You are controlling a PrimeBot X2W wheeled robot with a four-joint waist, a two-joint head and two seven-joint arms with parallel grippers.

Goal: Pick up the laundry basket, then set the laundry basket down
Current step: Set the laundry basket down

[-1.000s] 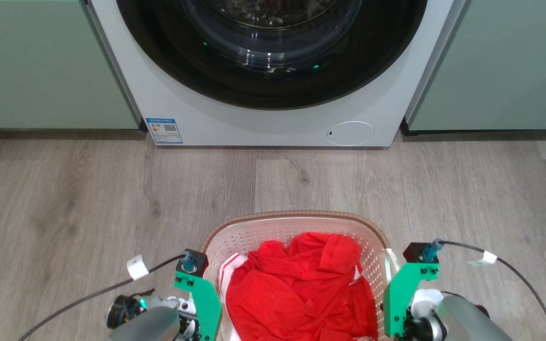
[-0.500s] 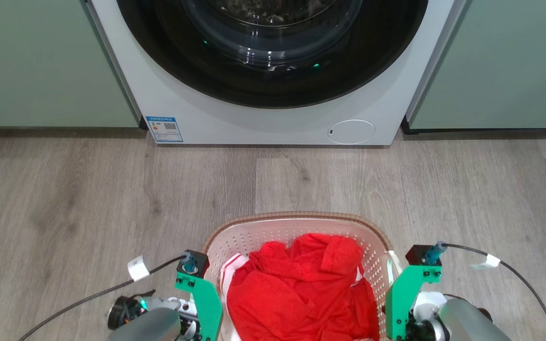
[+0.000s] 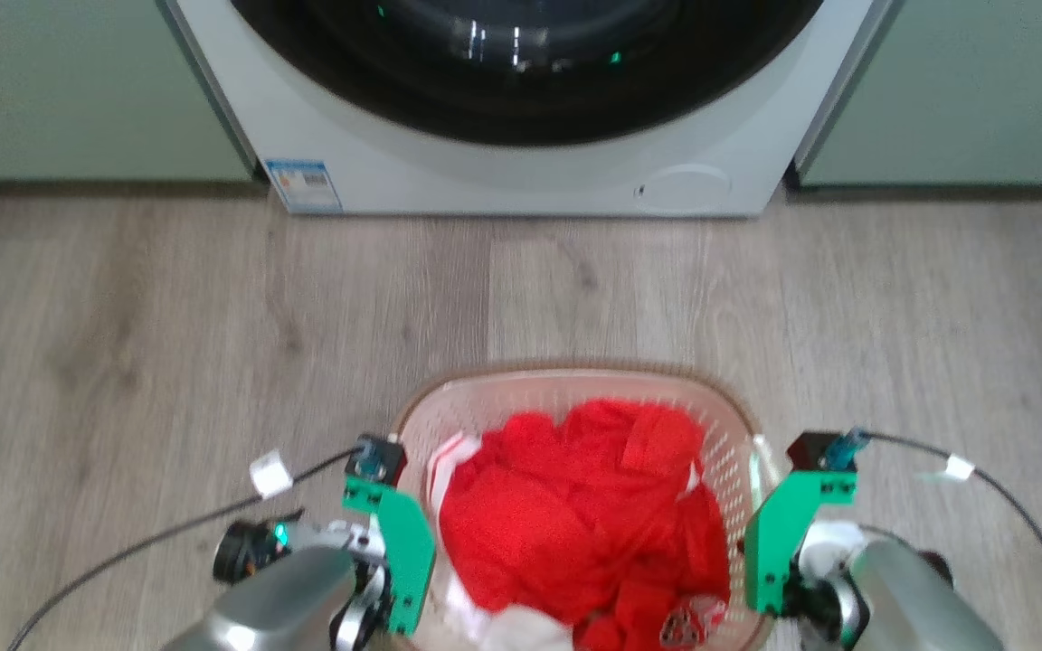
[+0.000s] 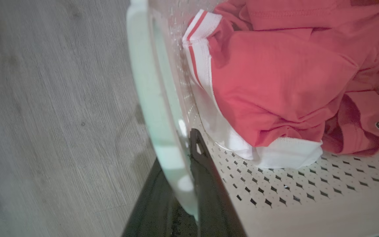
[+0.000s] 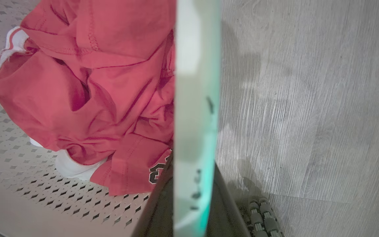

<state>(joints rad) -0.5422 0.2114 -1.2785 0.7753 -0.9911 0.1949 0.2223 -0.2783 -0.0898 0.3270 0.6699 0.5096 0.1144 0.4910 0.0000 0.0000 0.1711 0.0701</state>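
The laundry basket (image 3: 575, 378), heaped with red clothes (image 3: 566, 515), is between the two arms, above the wood floor (image 3: 168, 344) and well short of the washing machine (image 3: 503, 181). The left gripper (image 4: 176, 154) pinches one white handle (image 4: 150, 82), the right gripper (image 5: 192, 177) the other handle (image 5: 196, 82). I cannot tell whether the basket touches the floor

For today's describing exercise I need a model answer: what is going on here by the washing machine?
A two-armed robot grips the laundry basket from both sides: the left gripper is shut on its left handle, the right gripper on its right handle. The basket holds red clothes and is in front of the washing machine, over a wood-look floor. Whether it is lifted clear of the floor cannot be told.
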